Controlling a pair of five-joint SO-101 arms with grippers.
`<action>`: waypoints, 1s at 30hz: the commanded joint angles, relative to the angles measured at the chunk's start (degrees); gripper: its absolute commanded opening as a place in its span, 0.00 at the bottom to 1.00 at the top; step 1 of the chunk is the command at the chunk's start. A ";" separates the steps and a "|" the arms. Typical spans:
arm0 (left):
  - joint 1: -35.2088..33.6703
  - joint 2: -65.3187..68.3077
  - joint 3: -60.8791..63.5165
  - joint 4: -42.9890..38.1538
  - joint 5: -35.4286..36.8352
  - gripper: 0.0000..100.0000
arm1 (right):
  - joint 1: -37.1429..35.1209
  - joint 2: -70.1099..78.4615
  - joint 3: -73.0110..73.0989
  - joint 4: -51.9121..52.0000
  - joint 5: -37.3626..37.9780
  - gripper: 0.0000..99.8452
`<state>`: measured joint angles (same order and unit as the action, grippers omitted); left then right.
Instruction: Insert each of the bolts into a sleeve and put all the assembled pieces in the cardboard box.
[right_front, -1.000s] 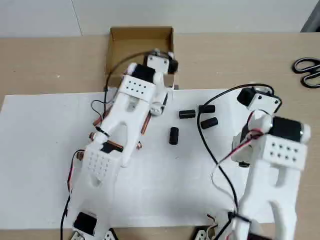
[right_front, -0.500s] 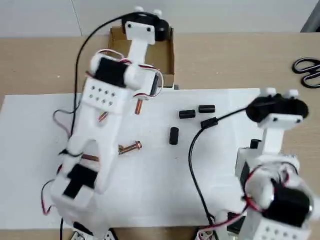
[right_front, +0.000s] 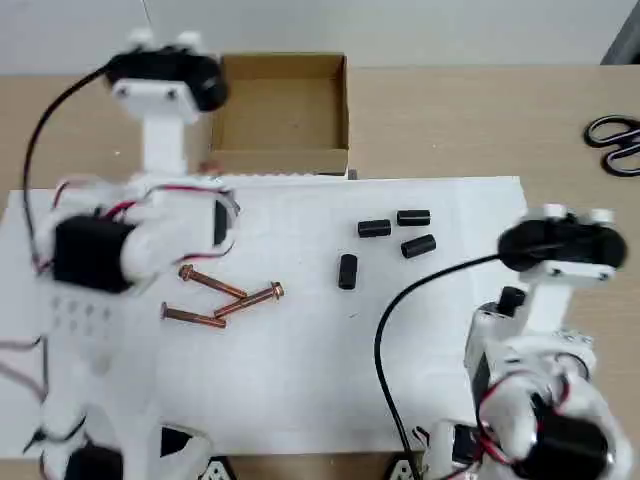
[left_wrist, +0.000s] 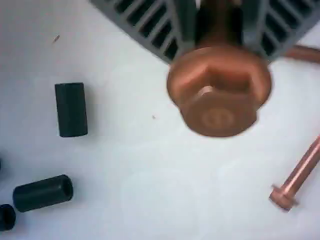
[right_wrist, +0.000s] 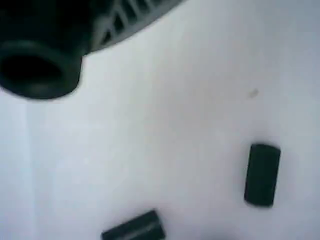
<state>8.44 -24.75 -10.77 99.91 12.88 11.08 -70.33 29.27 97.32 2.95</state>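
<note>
In the left wrist view my left gripper (left_wrist: 218, 22) is shut on a copper bolt (left_wrist: 220, 95), whose hex head faces the camera above the white paper. My right gripper (right_wrist: 55, 25) is shut on a black sleeve (right_wrist: 37, 67), its open bore in view. Three loose bolts (right_front: 213, 283) lie on the paper near the left arm (right_front: 120, 250). Several black sleeves (right_front: 374, 228) lie mid-paper, one set apart (right_front: 347, 271). The open cardboard box (right_front: 280, 158) stands at the paper's far edge. The right arm (right_front: 545, 330) is folded at the near right.
White paper (right_front: 300, 370) covers the middle of the wooden table. Scissors (right_front: 615, 140) lie at the far right edge. A black cable (right_front: 385, 330) loops from the right arm over the paper. Bare paper lies between the two arms at the front.
The left arm has swung from the box back to the left side, carrying a bolt. The right arm has drawn back toward the near edge. The loose bolts are now uncovered.
</note>
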 joint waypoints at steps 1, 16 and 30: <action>-0.97 -8.26 4.70 -2.99 2.99 0.01 | -3.38 -4.35 3.08 -3.65 -0.62 0.00; -0.53 -45.01 49.80 -32.88 12.92 0.01 | -21.85 -28.35 29.36 -20.09 -0.53 0.00; -0.53 -79.21 77.05 -48.97 14.42 0.01 | -37.76 -33.27 37.98 -26.59 -0.53 0.00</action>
<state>7.82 -102.90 66.07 53.67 25.80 -23.82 -103.03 66.64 74.02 2.77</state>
